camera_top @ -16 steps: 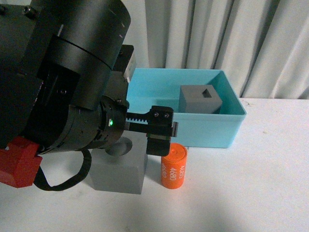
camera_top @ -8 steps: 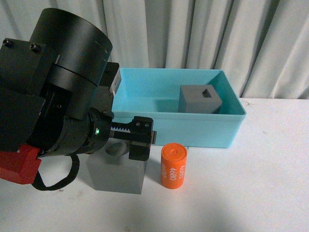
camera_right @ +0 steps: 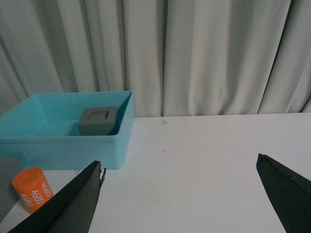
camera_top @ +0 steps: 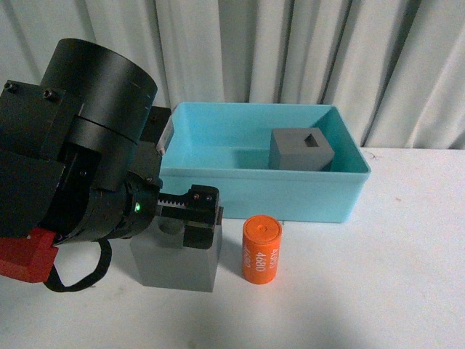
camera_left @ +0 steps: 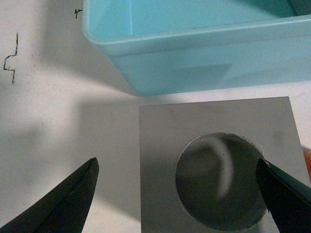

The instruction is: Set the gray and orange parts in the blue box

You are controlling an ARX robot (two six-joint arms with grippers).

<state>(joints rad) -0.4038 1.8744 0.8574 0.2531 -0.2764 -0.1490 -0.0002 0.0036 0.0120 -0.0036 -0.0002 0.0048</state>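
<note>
the front view looks forward and slightly down from the body, with the left arm (camera_top: 87,167) crowding its near side. the left wrist view stares steeply down, very close, past the left tool (camera_left: 176,164) onto the round-holed gray cube (camera_left: 160,126) beneath it. the right wrist view looks level across the surface (camera_right: 204,160) from farther back. all three share the blue box (camera_top: 290,193).

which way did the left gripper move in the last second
Yes: the left gripper went left and down, away from the unmoved orange cylinder, to over the round-hole gray cube.
</note>
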